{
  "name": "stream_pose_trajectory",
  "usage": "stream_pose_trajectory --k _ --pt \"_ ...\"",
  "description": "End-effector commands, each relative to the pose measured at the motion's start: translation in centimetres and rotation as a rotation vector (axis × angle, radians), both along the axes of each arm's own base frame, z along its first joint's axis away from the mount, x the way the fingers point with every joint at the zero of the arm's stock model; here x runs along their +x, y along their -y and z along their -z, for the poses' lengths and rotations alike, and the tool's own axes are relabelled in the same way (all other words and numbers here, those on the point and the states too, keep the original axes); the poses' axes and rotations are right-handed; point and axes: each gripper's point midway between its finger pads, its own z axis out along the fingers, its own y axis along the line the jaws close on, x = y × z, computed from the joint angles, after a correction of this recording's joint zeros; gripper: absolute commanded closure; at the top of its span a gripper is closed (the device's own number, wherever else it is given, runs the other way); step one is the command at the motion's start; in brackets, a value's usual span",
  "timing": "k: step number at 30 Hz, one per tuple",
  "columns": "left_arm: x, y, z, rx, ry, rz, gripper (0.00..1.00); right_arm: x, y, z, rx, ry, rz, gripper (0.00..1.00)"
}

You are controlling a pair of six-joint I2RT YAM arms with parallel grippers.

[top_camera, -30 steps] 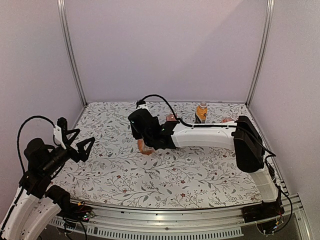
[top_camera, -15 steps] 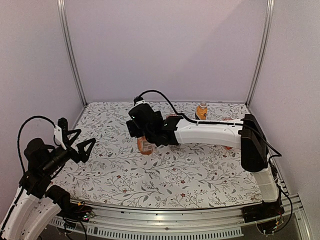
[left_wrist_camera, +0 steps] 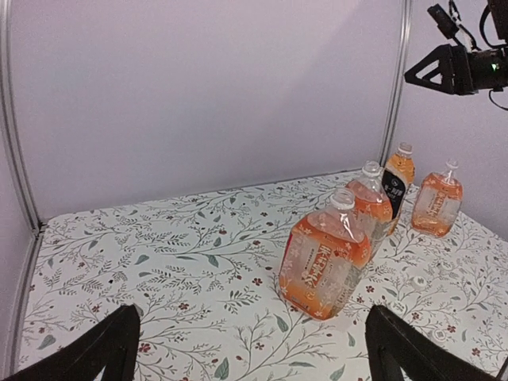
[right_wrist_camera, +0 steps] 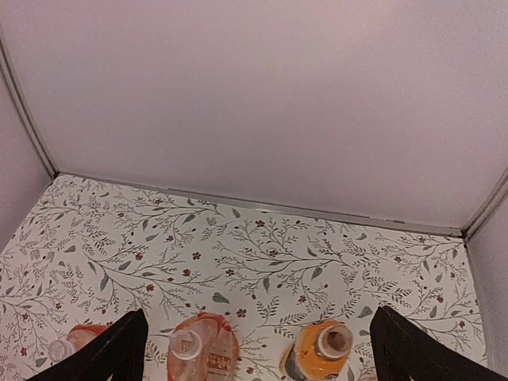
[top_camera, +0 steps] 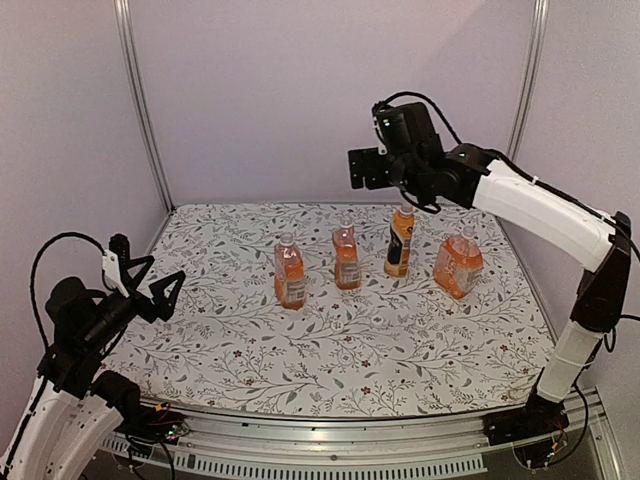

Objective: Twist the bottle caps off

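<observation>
Four clear bottles of orange drink stand in a row across the table. Their white caps (top_camera: 287,240), (top_camera: 345,232), (top_camera: 404,209), (top_camera: 467,233) sit on top. My right gripper (top_camera: 372,168) hangs open high above the row, over the dark-labelled bottle (top_camera: 399,245), touching nothing. Its wrist view looks down on cap (right_wrist_camera: 185,344) and on the dark-labelled bottle's top (right_wrist_camera: 334,340), a pale ring with a darker centre. My left gripper (top_camera: 166,270) is open at the table's left, well short of the nearest bottle (left_wrist_camera: 325,258) and its cap (left_wrist_camera: 343,199).
The table carries a floral cloth (top_camera: 330,340). Pale walls with metal corner posts (top_camera: 145,110) close in the back and sides. The squat bottle (top_camera: 459,265) stands nearest the right wall.
My right gripper opened, let go of the leftmost bottle and swung up and to the right, well above the row. That bottle now stands upright. The left arm has barely moved.
</observation>
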Motion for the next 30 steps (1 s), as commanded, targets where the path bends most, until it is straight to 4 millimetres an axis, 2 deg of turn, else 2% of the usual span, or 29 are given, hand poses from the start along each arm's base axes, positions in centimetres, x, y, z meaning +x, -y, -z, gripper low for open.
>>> stream_pose_trajectory --k 1,3,4,5,7,8,9,12,15,18,22,28,30 --pt "0.2 -1.3 -0.3 0.014 0.01 -0.064 0.0 -0.9 13.1 0.9 -0.001 -0.089 0.25 0.01" --pt "0.2 -1.5 -0.3 0.014 0.013 -0.073 0.0 -2.0 19.2 1.5 0.006 -0.099 0.371 0.01" --pt "0.2 -1.6 -0.3 0.014 0.013 -0.077 0.0 -3.4 22.3 0.9 0.035 -0.084 0.425 0.01" --pt "0.2 -1.6 -0.4 0.013 0.015 -0.08 0.0 -4.7 25.0 1.2 0.05 -0.088 0.472 0.01" --pt "0.3 -1.9 -0.4 0.012 0.016 -0.09 0.0 -7.4 29.4 2.7 0.087 -0.107 0.552 0.01" --pt "0.3 -2.0 -0.3 0.012 0.015 -0.095 0.0 -8.6 30.8 5.1 0.089 -0.143 0.59 0.01" --pt "0.4 -2.1 -0.2 0.011 0.013 -0.1 0.0 -10.0 31.8 6.0 0.112 -0.145 0.608 0.01" --pt "0.7 -2.6 0.0 0.008 0.004 -0.127 0.0 -13.1 32.9 10.2 0.156 -0.194 0.63 0.01" --pt "1.1 -3.4 0.6 0.016 -0.013 -0.179 0.0 -15.3 33.3 14.9 0.22 -0.257 0.663 0.01" --pt "1.6 -4.7 1.2 0.037 -0.03 -0.247 0.01 -17.1 33.8 17.7 0.295 -0.268 0.696 0.01" --pt "1.9 -5.3 1.6 0.05 -0.043 -0.279 0.0 -19.0 34.9 19.4 0.357 -0.238 0.744 0.01" --pt "2.0 -5.5 2.0 0.046 -0.05 -0.274 0.0 -20.7 37.2 20.5 0.382 -0.192 0.876 0.01" --pt "2.1 -5.6 2.1 0.047 -0.055 -0.277 0.0 -20.9 37.2 21.1 0.37 -0.206 0.884 0.01"
